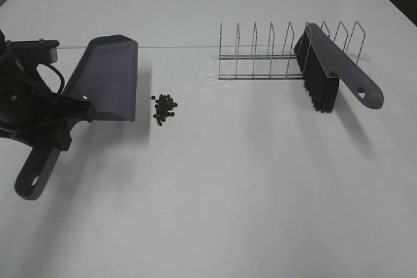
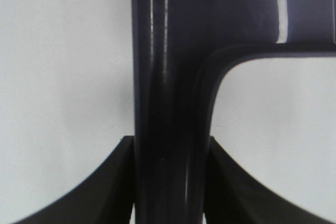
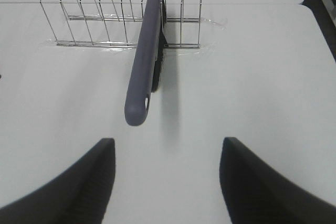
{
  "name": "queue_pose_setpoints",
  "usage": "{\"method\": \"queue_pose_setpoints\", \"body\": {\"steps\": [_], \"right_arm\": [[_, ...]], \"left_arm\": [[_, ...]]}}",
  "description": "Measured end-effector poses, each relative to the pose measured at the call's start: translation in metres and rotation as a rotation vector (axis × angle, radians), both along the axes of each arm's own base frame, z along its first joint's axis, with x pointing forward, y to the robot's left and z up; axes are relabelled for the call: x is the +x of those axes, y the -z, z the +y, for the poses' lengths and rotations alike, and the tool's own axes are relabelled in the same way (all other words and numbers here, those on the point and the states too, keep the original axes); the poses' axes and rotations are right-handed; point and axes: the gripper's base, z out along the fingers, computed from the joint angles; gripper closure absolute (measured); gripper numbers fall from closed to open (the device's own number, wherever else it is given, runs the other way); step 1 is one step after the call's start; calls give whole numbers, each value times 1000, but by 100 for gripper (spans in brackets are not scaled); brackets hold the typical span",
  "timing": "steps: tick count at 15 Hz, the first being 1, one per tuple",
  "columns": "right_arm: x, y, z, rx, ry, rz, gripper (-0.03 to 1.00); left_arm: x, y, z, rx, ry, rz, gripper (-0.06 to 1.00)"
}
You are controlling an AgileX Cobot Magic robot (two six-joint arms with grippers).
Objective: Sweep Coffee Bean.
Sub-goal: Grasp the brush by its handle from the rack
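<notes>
A small heap of dark coffee beans [image 1: 164, 108] lies on the white table. Just left of it rests the grey-purple dustpan [image 1: 107, 76], its open lip facing the beans and a short gap away. My left gripper [image 1: 68, 118] is shut on the dustpan's handle [image 2: 168, 129], with a finger on each side. A grey-purple brush with black bristles [image 1: 324, 69] stands in the wire rack [image 1: 273, 53] at the back right, handle sticking out forward [image 3: 143, 72]. My right gripper [image 3: 167, 182] is open and empty, short of the brush handle; it is out of the exterior view.
The wire rack [image 3: 105, 19] has several upright dividers and sits on a thin clear base. A faint seam line runs across the table behind the dustpan. The table's dark edges show at the far corners.
</notes>
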Motion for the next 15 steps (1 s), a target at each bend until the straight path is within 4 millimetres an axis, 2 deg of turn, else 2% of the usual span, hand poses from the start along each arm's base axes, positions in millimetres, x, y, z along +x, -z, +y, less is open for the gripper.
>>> {"method": "queue_pose_setpoints", "body": {"steps": [1, 4, 5, 6, 7, 9, 11, 14, 15], "right_arm": [[10, -3, 1, 9, -1, 14, 38], [85, -21, 8, 92, -24, 131, 38], [107, -24, 11, 105, -45, 176, 38], [119, -27, 12, 113, -54, 197, 39], [160, -31, 15, 128, -78, 276, 44], [201, -24, 17, 126, -94, 346, 48], [229, -15, 19, 125, -102, 379, 49], [285, 11, 44, 38, -155, 413, 49], [297, 17, 48, 25, -164, 415, 49]], "left_arm": [[0, 0, 0, 1, 1, -1, 59], [1, 0, 0, -2, 2, -16, 59], [2, 0, 0, -3, 2, -20, 59], [2, 0, 0, -3, 2, -20, 59], [2, -1, 0, -3, 2, -21, 59], [2, -1, 0, -3, 2, -21, 59], [2, -1, 0, -3, 2, -22, 59], [2, -1, 0, -4, 2, -23, 59], [2, -1, 0, -4, 2, -23, 59]]}}
